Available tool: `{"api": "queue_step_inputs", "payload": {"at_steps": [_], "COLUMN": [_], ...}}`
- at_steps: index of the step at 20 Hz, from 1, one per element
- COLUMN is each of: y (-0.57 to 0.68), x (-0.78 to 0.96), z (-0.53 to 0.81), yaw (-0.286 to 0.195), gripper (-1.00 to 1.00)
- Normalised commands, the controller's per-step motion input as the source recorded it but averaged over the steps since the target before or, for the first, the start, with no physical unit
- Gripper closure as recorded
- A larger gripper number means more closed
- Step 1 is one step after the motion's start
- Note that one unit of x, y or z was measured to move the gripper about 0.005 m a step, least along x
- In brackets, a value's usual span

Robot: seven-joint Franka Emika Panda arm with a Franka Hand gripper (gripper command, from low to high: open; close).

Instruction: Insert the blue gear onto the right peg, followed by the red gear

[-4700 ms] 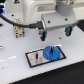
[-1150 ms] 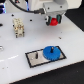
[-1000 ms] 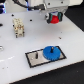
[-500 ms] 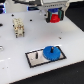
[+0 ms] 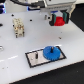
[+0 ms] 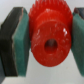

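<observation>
Plate (image 5: 33,63): white rectangle with a black rim, lying flat on the white table (image 5: 15,50) nearest the exterior camera, its long side running slightly askew to the table edge.

Blue gear (image 5: 52,52): seated flat over the plate's end toward the exterior view's right. The right peg passes through this gear and its dark top can be made out.

Left peg (image 5: 36,56): thin upright pin on the bare half of the plate, just beside the blue gear's teeth, not touching them.

White block (image 5: 18,27): a small pale object with dark marks, standing farther back on the table toward the exterior view's left, well apart from the plate.

Gripper (image 5: 59,20): raised above the table at the back, toward the exterior view's right, hanging under the arm's white wrist housing and pointed down. It sits behind and above the blue gear, well clear of it.

Red gear (image 6: 48,38): clamped between the two fingers. In the wrist view the teal pads (image 6: 21,43) press against its toothed rim from both sides, its hub hole facing the camera. It is off the table and apart from the plate.
</observation>
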Motion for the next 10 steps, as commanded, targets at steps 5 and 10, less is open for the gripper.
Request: {"api": "queue_step_inputs", "payload": {"at_steps": [5, 10], "y": [-0.15, -0.22], "x": [0.79, 0.74], "z": [0.20, 0.12], "yaw": [0.000, 0.000], "gripper": [1.00, 1.00]}}
